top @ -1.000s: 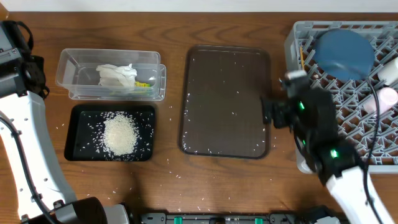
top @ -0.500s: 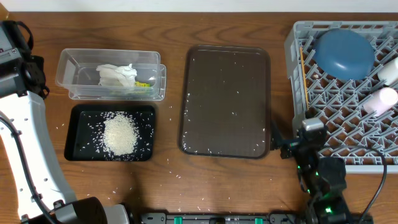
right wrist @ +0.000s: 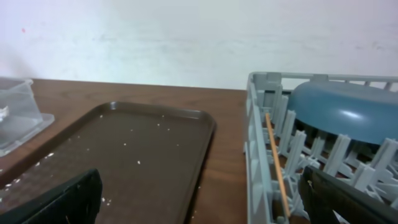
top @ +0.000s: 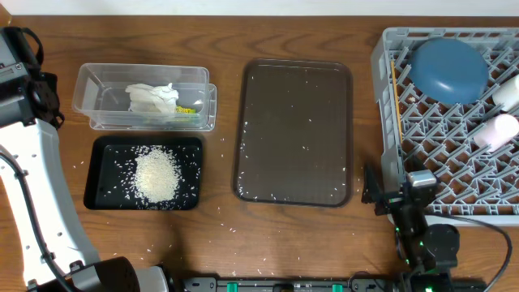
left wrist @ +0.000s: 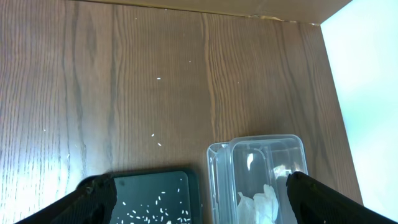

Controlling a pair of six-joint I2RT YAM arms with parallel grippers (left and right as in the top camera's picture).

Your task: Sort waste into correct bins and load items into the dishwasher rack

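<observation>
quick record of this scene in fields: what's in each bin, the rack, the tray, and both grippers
clear container: crumpled napkin, yellow wrapper
black tray: rice pile
brown tray: stray grains only
rack: dark-blue bowl, white cup, pink cup, chopsticks
left gripper: open, empty
right gripper: open, empty

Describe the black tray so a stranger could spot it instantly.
Start at the big brown serving tray mid-table and look left. Of the two small containers there, the black tray is the shallow one heaped with white rice, not the clear tub holding a napkin.
</observation>
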